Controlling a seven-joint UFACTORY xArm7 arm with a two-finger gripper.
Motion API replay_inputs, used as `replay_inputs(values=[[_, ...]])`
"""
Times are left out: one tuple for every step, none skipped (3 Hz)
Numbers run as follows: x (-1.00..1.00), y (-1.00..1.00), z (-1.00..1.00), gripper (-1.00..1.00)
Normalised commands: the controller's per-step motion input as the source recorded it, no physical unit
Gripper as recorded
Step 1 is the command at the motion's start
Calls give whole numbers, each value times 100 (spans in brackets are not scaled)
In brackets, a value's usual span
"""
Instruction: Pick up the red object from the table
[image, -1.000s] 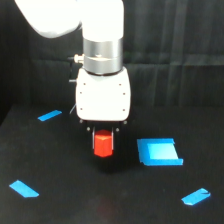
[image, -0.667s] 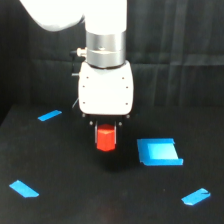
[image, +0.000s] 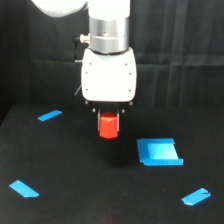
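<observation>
Hand pointing straight down under white boxy body, short dark fingers closed on the red object. Block gripped along most of its sides, only a small bottom part sticking out below the fingertips, upright, narrower than the white body. It looks lifted clear of the bench: a band of black shows under the block's bottom edge, with a faint darker patch on the surface below it, though contact can't be fully ruled out from this single view.

White arm rises from the hand through a silver-grey cylindrical wrist to a white link leaving the frame at top, toward the exterior view's left. Small dark fitting and thin cable on the wrist's side toward the exterior view's left.

Flat blue square piece lies on the bench below the hand and off toward the exterior view's right, near but apart from the block.

Blue tape strips around: one level with the hand toward the exterior view's left, one lower on that side near the frame edge, one low toward the exterior view's right, past the blue piece. All well apart from the hand.

Black drape behind bench.
</observation>
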Motion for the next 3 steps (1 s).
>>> replay_inputs(values=[[-8,9,51,-100],[1,2,27,-95],[-5,-3,15,-99]])
